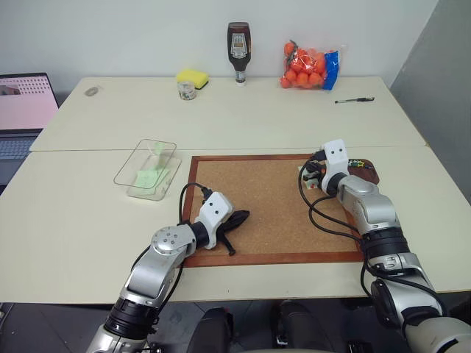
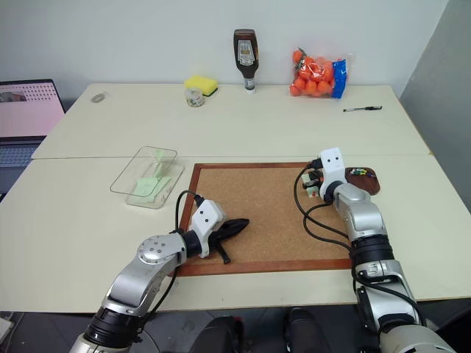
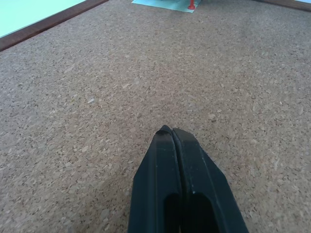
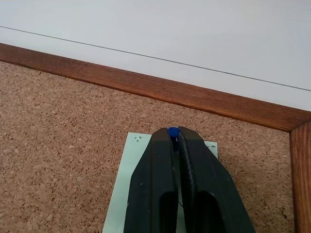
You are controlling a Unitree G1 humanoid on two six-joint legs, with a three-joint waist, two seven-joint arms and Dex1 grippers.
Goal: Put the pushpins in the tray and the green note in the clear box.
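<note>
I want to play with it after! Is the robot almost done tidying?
Partly. Done: one green note lies in the clear box, and some pushpins sit in the tray. In hand: the right gripper pinches a blue pushpin stuck through a second green note on the corkboard. Left: a red pushpin, then that note.

Rough, grainy brown cork [image 4: 58, 145] is seen beneath the matt black plastic right claw [image 4: 175, 133], edged by a smooth varnished wooden frame [image 4: 146, 87]; a thin pale green paper slip [image 4: 124, 194] lies flat under it.

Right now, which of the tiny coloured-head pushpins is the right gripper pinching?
The blue-headed pushpin, pinched by the right gripper over the pale green paper note; the red-headed pushpin stands ungripped.
</note>
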